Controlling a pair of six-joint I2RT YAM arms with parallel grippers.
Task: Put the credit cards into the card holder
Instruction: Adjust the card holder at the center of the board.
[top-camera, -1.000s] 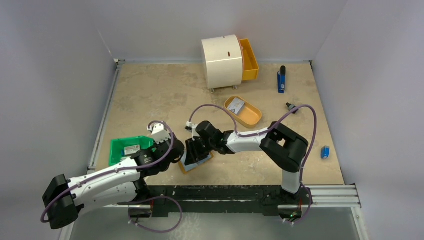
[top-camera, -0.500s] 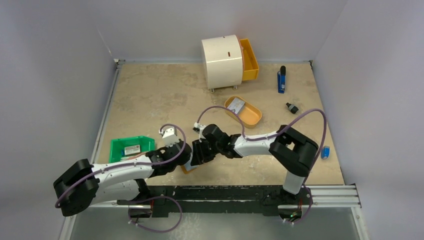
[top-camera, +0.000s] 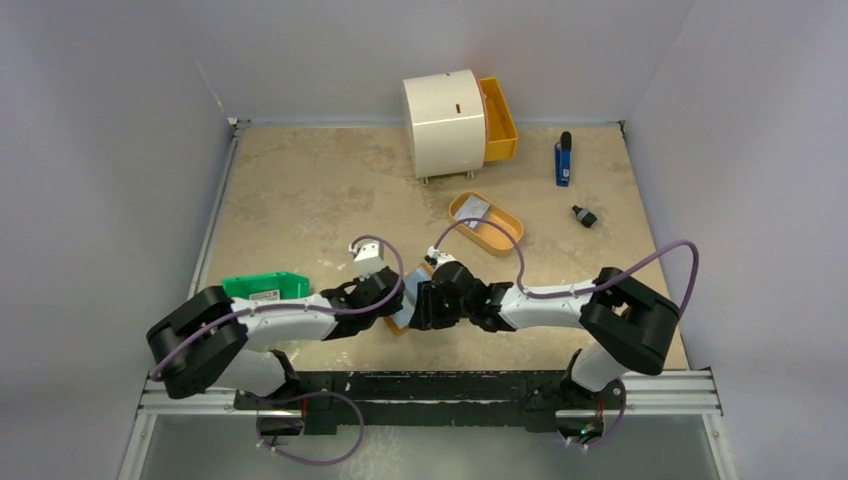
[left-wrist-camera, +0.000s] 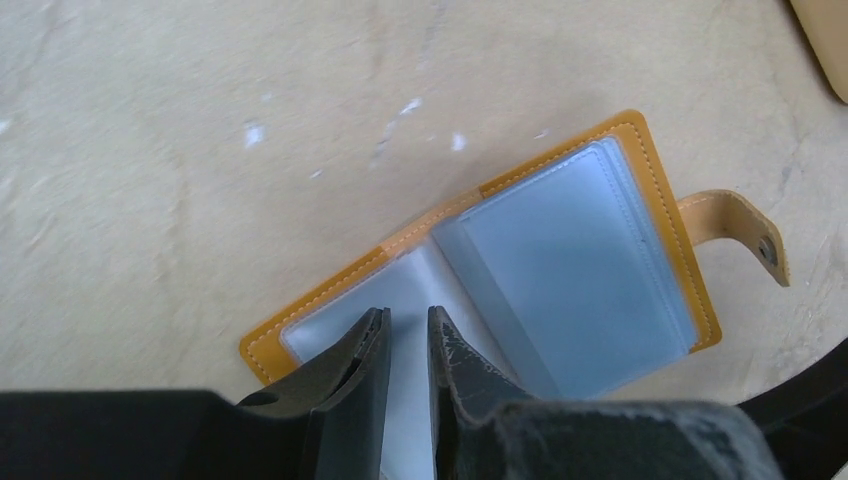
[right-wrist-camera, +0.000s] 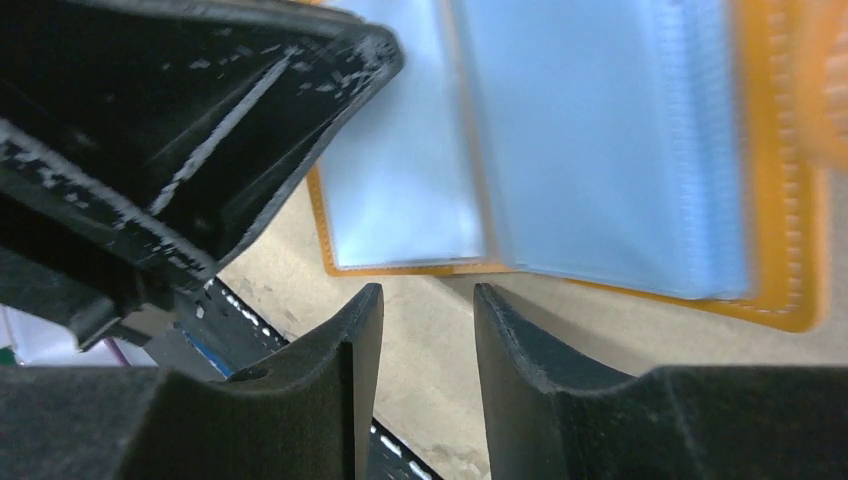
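On table (top-camera: 300, 190), near edge — card holder (left-wrist-camera: 560, 270) open, diagonal.

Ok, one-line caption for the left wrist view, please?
Left gripper, fingers nearly together, poised over the clear sleeves of the open card holder on the table.

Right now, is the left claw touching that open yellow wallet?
Cannot tell. In the left wrist view the left gripper overlaps the open card holder, but whether it presses on it or hovers above is unclear. The top view does not show it either.
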